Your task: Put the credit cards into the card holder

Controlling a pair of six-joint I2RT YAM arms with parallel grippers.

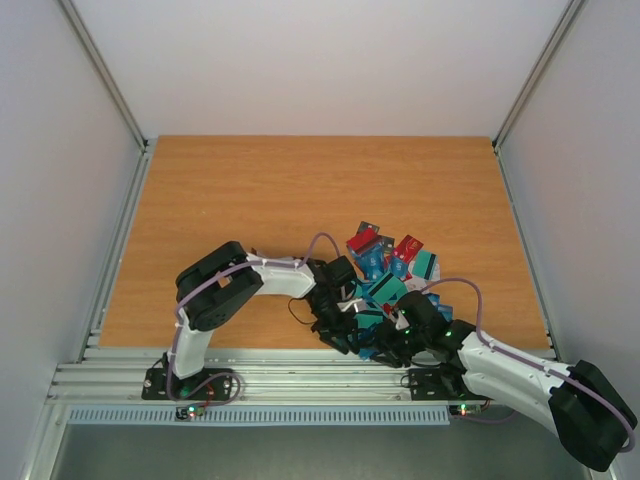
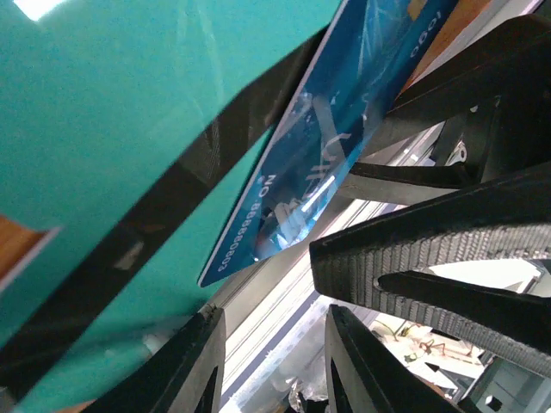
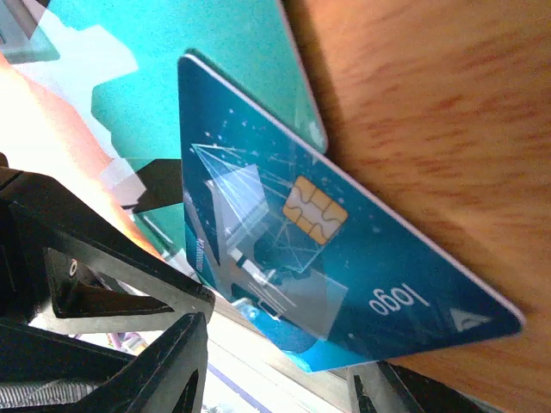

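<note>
The credit cards (image 1: 390,268) lie in a loose heap of teal, blue and red near the table's front edge. My left gripper (image 1: 345,336) and right gripper (image 1: 386,346) meet at the heap's near side. In the left wrist view a teal card with a dark stripe (image 2: 129,146) and a blue card (image 2: 327,146) fill the upper left. The left gripper (image 2: 275,372) is open and empty. In the right wrist view a blue chip card (image 3: 318,258) lies over a teal card (image 3: 215,77). Its near edge sits between the open right gripper's (image 3: 275,389) jaws. The brown card holder is hidden.
The wooden table (image 1: 250,200) has white walls on three sides. A metal rail (image 1: 300,385) runs along the front edge under both arms. The right gripper's ribbed fingers (image 2: 448,267) sit very close to the left gripper.
</note>
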